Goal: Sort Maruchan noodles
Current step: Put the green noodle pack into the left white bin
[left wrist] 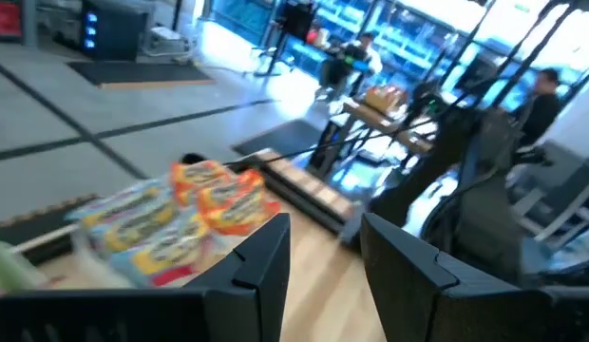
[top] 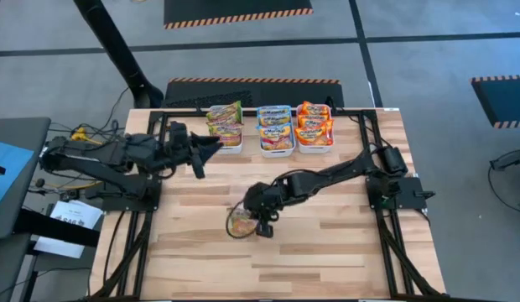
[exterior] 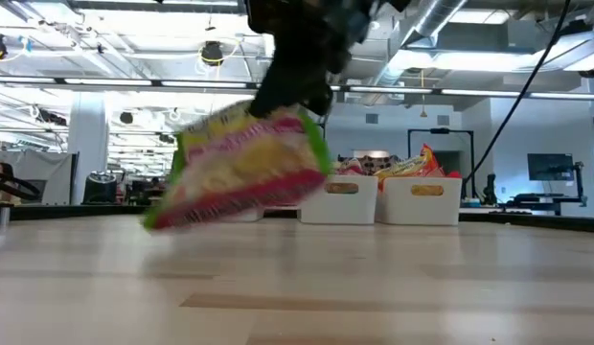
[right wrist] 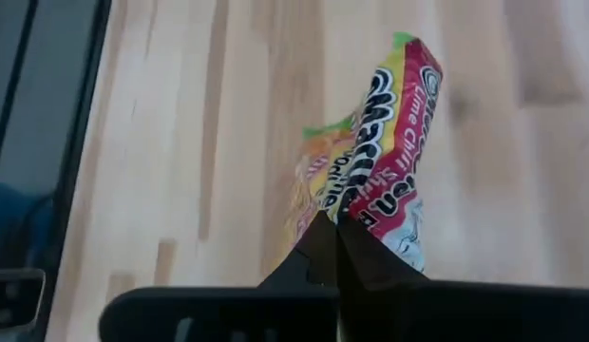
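A green-edged Maruchan noodle packet [exterior: 239, 168] with a yellow and pink centre hangs above the table's middle, my right gripper [right wrist: 334, 242] shut on it. In the high view this packet [top: 240, 223] shows just left of the right gripper [top: 262, 220]. More packets lie in three white bins at the far edge: green ones [top: 226, 124] left, blue ones [top: 275, 130] in the middle, orange ones [top: 314, 124] right. My left gripper [top: 201, 155] hovers open near the green bin, nothing between its fingers [left wrist: 266, 261]. My right gripper pinches the packet between its two fingers at one end [right wrist: 350, 204], where the plastic is bunched. The fingers slant down from the table's right side. The packet hangs below them, tilted, its low edge [exterior: 172, 218] clear of the tabletop.
The three bins [exterior: 420, 201] stand side by side along the far edge. Black frame rails [top: 386, 243] run down both sides of the wooden tabletop [top: 327, 260]. Beyond the table the left wrist view shows people [left wrist: 546, 95] in the room.
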`<state>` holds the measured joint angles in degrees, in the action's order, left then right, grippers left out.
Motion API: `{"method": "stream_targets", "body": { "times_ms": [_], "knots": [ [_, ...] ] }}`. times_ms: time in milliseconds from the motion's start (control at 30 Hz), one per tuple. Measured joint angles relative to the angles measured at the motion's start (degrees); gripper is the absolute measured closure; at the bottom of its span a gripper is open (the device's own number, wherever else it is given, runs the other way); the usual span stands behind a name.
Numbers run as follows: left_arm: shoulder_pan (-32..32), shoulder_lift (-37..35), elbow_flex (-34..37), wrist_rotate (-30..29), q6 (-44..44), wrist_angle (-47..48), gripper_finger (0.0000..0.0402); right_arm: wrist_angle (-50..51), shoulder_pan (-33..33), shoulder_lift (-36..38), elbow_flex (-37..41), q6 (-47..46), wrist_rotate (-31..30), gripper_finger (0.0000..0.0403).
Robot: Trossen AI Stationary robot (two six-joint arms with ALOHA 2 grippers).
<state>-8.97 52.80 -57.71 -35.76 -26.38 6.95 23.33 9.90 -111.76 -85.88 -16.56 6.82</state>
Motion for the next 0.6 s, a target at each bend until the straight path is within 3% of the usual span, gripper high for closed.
{"method": "stream_targets", "body": {
  "times_ms": [300,600],
  "knots": [
    [3.49,-7.62,0.06,0.45,1.94,8.73,0.0285,0.22,-5.76,0.02,-6.35,0.37,-0.92,0.0400],
    [5.17,-10.69,0.05,0.65,1.95,15.62,0.0285,0.16,-12.47,0.04,-12.77,3.80,-4.15,0.0400]
  ]
}}
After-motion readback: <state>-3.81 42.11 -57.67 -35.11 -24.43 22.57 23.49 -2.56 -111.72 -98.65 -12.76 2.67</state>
